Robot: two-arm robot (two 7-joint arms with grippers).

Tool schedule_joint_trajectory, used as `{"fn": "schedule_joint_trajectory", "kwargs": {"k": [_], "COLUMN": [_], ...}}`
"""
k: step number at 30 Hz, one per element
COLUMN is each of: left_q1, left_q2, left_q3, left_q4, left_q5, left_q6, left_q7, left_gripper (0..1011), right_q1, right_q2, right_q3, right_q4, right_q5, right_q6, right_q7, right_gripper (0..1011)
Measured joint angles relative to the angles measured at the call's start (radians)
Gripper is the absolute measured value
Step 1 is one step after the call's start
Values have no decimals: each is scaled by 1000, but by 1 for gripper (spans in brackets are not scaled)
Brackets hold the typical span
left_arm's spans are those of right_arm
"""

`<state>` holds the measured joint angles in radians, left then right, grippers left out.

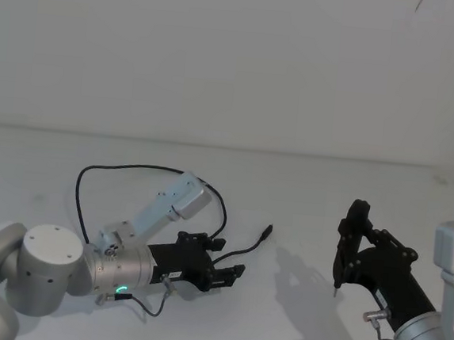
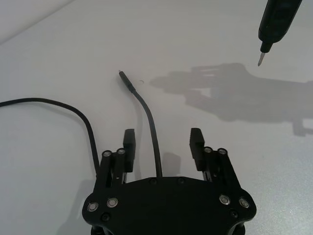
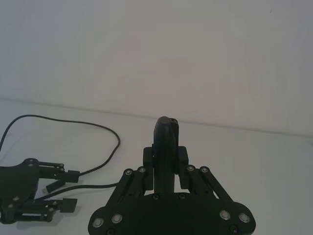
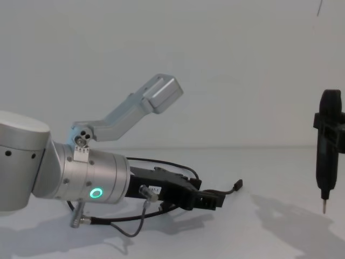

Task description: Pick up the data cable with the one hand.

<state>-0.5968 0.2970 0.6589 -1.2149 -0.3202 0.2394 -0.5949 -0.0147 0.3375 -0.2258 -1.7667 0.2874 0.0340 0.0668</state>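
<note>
Low over table [image 1: 304, 201], left gripper [image 1: 229, 258] wide astride data cable [image 2: 147, 111].

Left gripper [image 1: 233, 256] sits low over the bench [image 1: 313, 185] at left, jaws apart, pointing right. Cable [image 1: 132, 166] loops behind the left arm, then runs forward between the jaws. Its plug [image 1: 268, 232] lies on the bench just beyond them. Right gripper [image 1: 357, 249] is at right, above the bench, jaws closed on a tool [image 1: 353, 225], tip down, well apart from the plug.
</note>
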Motion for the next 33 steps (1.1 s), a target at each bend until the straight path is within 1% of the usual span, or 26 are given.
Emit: {"fn": "schedule_joint_trajectory", "kwargs": {"k": [1,2,3,5,7,9,10,12,13,14,16,19,20,22,28,32,33], "left_q1": [-1,-3,-3,-6,-9,-12,-14,-17,-18,-19,-22,-23,-24,-26,-27,-28,-27], "left_q2": [-1,-2,-2,-2,-2,-2,-2,-2,-2,-2,0,1,2,4,12,23,32], "left_q3": [0,2,2,5,8,12,13,16,18,20,23,25,26,26,22,11,4], "left_q4": [1,3,4,6,7,7,8,8,8,8,8,6,4,1,-15,-37,-52], "left_q5": [0,0,0,2,4,8,9,12,13,15,17,19,20,22,27,29,29], "left_q6": [0,2,3,5,8,10,12,16,17,19,23,26,28,31,32,32,32], "left_q7": [0,-1,-1,-3,-5,-7,-9,-12,-13,-14,-17,-18,-18,-18,-14,-8,-6], "left_gripper": [684,628,628,518,483,396,377,278,278,257,168,106,55,36,35,35,35], "right_q1": [0,0,0,0,0,0,0,0,0,0,0,0,0,0,0,0,0], "right_q2": [0,0,0,0,0,0,0,0,0,0,0,0,0,0,0,0,0], "right_q3": [0,0,0,0,0,0,0,0,0,0,0,0,0,0,0,0,0], "right_q4": [0,0,0,0,0,0,0,0,0,0,0,0,0,0,0,0,0], "right_q5": [0,0,0,0,0,0,0,0,0,0,0,0,0,0,0,0,0], "right_q6": [0,0,0,0,0,0,0,0,0,0,0,0,0,0,0,0,0], "right_q7": [0,0,0,0,0,0,0,0,0,0,0,0,0,0,0,0,0], "right_gripper": [279,279,279,279,279,279,279,279,279,279,279,279,279,279,279,279,279]}}
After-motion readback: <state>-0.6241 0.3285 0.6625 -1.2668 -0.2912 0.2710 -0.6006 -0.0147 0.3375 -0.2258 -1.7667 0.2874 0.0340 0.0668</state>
